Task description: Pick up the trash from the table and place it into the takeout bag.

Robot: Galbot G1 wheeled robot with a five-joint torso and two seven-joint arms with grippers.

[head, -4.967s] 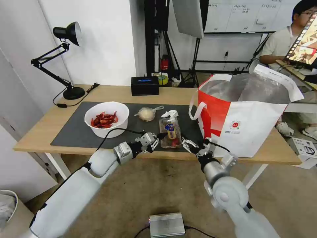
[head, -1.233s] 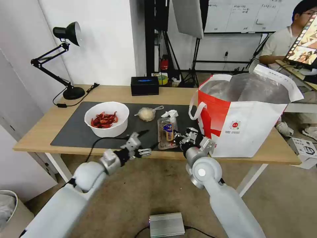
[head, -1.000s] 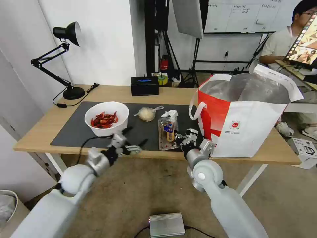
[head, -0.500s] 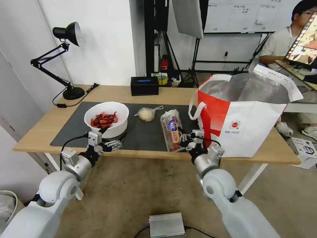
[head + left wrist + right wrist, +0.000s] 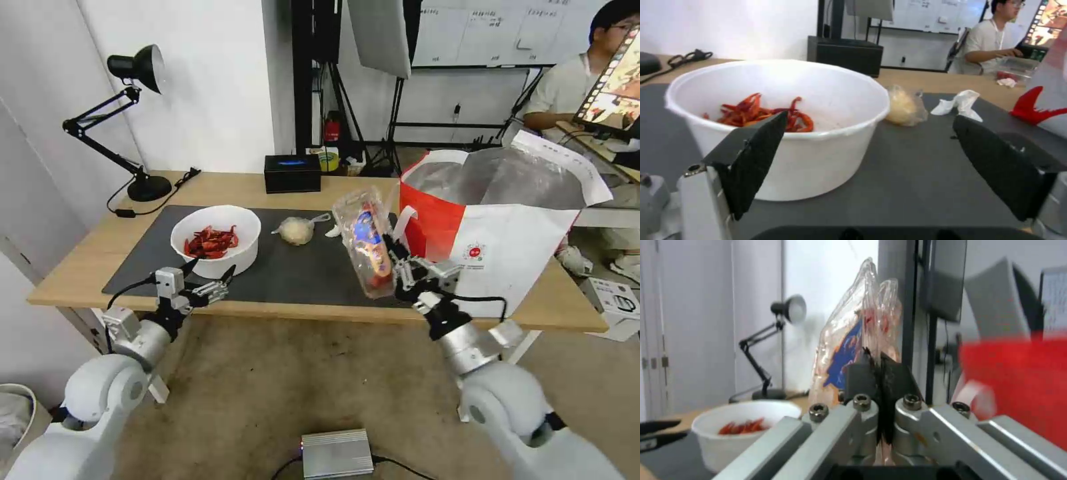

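The right gripper [image 5: 400,270], arm reaching upward, is clenched on the clear clamshell box [image 5: 367,240], held upright in the air just beside the takeout bag [image 5: 507,233]. The left gripper [image 5: 207,280] hangs spread apart, far from the bag, near the white bowl [image 5: 215,240].

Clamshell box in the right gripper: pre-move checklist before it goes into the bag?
1. Grip: right gripper pinches the clear plastic clamshell box at its right edge, fingers closed on it in the right wrist view: ok.
2. Box clear of the dark grey mat: ok.
3. Large white-and-red takeout bag mouth open, foil lining showing: ok.
4. Box above the bag rim: not ok, it is beside the red wall.
5. Left gripper open by the white round bowl, out of the path: ok.
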